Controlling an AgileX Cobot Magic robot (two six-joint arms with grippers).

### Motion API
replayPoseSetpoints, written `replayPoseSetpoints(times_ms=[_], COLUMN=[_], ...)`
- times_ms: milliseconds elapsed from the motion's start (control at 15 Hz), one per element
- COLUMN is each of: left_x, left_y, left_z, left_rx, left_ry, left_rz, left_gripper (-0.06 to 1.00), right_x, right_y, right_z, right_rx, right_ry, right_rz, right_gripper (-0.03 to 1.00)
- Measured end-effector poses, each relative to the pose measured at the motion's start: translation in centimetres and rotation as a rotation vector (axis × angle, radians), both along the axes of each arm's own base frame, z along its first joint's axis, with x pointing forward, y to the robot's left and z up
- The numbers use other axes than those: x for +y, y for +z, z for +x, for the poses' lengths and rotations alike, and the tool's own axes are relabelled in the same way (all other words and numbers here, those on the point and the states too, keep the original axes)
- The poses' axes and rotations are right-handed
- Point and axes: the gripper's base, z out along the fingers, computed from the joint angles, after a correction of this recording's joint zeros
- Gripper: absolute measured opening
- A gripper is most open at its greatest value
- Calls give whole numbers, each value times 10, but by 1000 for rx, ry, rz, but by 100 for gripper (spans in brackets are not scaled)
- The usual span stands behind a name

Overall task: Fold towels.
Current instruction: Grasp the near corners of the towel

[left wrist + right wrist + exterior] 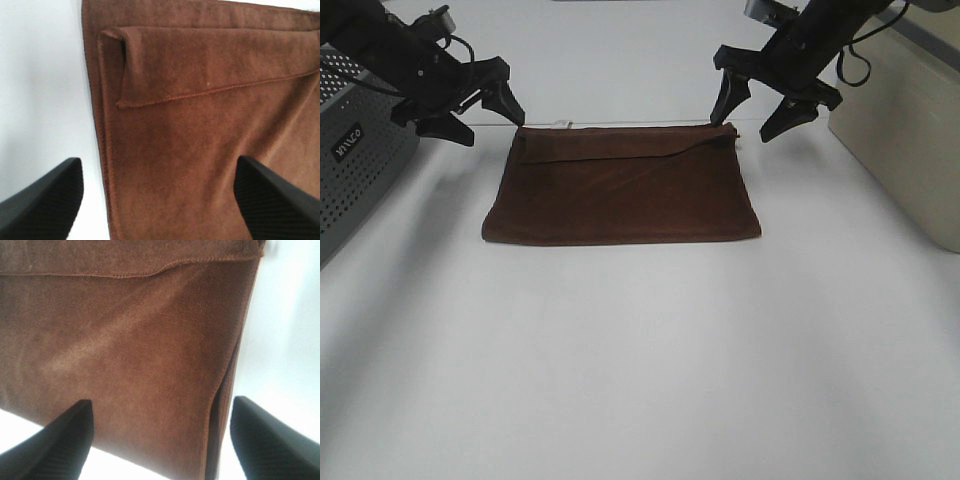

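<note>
Worktop: one, white, smooth and matte, fills most of the high view.

Towel: one, dark reddish-brown, fuzzy short pile. It lies flat at upper centre of the frame as a wide rectangle with folded layers. A stitched hem crosses its upper part at a slant, and a flap is turned over at the upper left corner.

Box: one, beige and smooth-sided, right edge of frame, cut off.

Crate: one, grey with perforated walls, left edge, cut off.

End effectors: two, black with ribbed pads. The left end effector is at the towel's upper left corner, spread apart and empty. The right end effector is at the upper right corner, likewise released.

White speck on the towel's upper edge: too small to identify.
</note>
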Motion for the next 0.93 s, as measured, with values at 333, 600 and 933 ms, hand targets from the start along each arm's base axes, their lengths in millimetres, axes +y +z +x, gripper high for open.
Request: replayPoseSetpoints(times_ms=[333,600,933], left_x=[7,9,-5], left_y=[-10,-24,-26], left_z=[-51,-73,-73], left_rx=[124,180,149], left_ry=[25,0,-51], left_rz=[38,63,83], left_gripper=[78,78,78], right_x=[-3,-7,-6], right_y=[5,-19,-36], right_z=[-19,-49,-57], right_rx=[64,171,188], right_ry=[-3,-24,-5], right_rz=[-17,-25,-14], right_gripper=[71,71,71])
